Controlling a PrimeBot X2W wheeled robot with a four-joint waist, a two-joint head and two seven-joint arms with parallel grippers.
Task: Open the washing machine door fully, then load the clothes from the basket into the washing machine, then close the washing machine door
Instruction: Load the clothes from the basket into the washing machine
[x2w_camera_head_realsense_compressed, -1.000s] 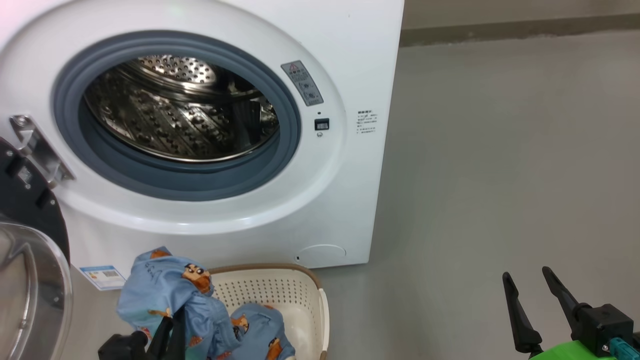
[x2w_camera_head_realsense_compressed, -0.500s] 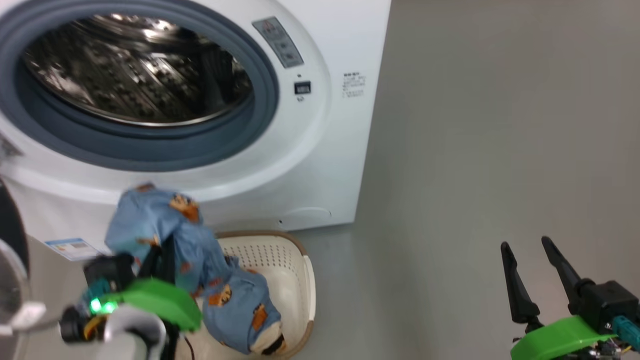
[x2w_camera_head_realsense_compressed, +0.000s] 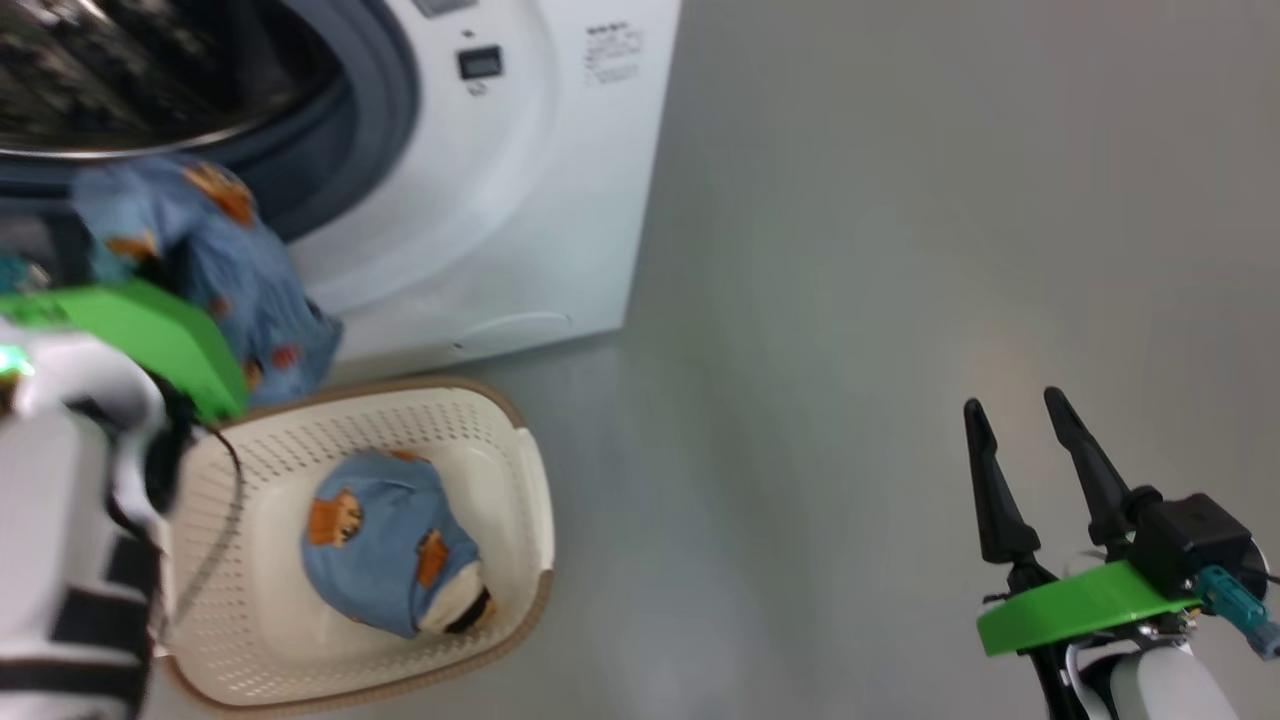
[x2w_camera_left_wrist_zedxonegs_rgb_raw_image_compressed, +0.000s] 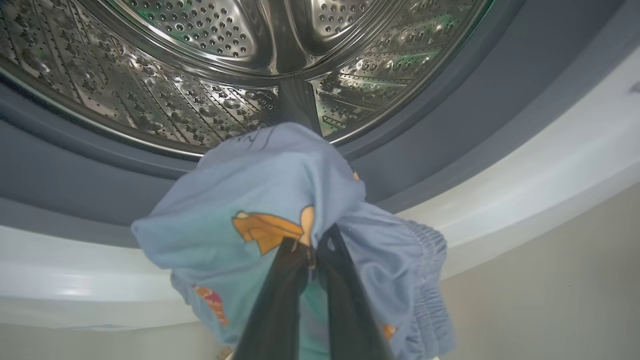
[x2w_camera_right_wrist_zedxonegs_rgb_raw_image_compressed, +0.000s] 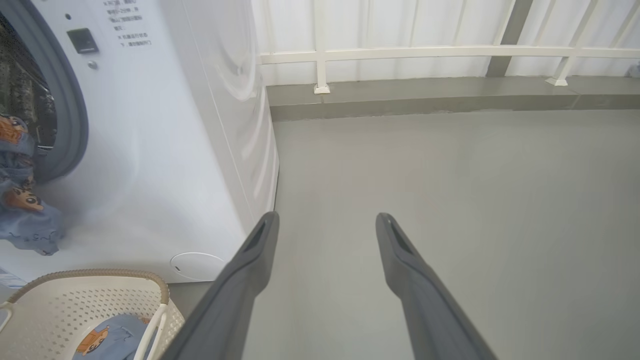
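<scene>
**status at the washing machine: two garments, one basket**

you have two garments in view. the first garment is clamped in the left gripper, fingers pinched together on the fabric. it hangs just in front of the washing machine, at the lower lip of the opening, below the steel drum. the second garment lies inside the one basket, set just in front of the washing machine. the right gripper hangs well to the right of the washing machine, fingers apart, empty. in the head view the washing machine is cut off top and left; blur hides whether the first garment touches the gasket.
</scene>
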